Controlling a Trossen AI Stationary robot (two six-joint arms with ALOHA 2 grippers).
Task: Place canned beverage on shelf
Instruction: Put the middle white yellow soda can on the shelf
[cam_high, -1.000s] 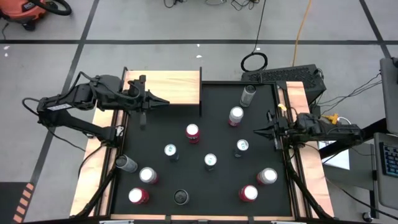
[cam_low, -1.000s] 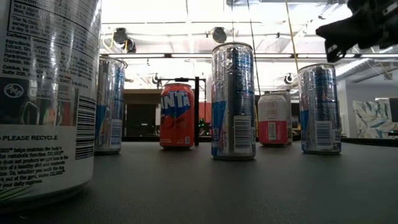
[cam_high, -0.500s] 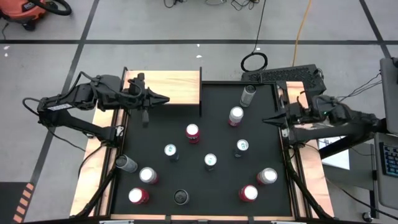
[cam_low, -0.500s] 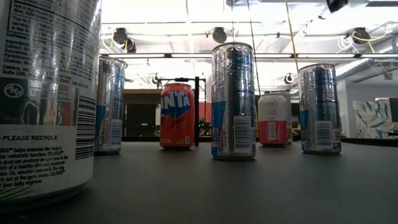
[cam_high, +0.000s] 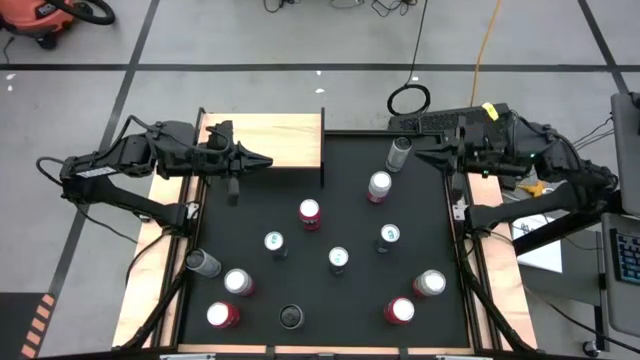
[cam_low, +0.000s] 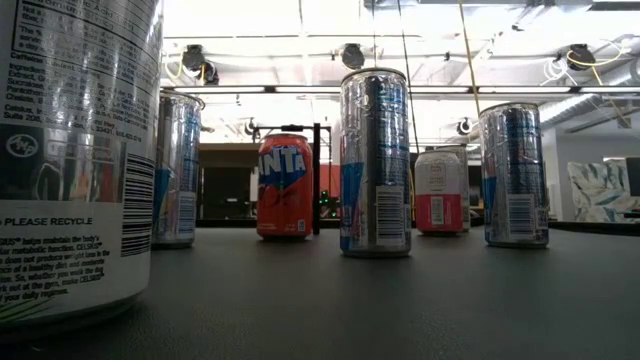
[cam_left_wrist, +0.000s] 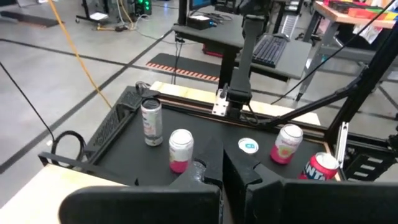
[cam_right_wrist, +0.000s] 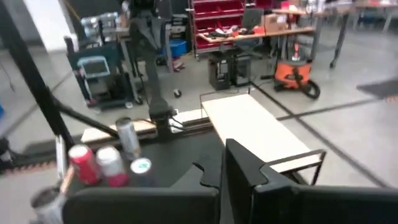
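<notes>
Right gripper (cam_high: 418, 154) hovering pinched shut and empty beside the silver can (cam_high: 399, 152) at the table's far edge; left gripper (cam_high: 262, 161) likewise closed, empty, over the bare shelf (cam_high: 290, 138). Rigid, smooth, likely slippery cylinder: best grasped mid-body. Other cans standing scattered, upright.

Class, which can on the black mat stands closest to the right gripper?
The silver can in the mat's far right corner, just beside the shut right gripper; every other can stands farther off.

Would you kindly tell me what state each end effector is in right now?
Left end effector: shut, empty, above the shelf.
Right end effector: shut, empty, near the table's far right corner.
</notes>
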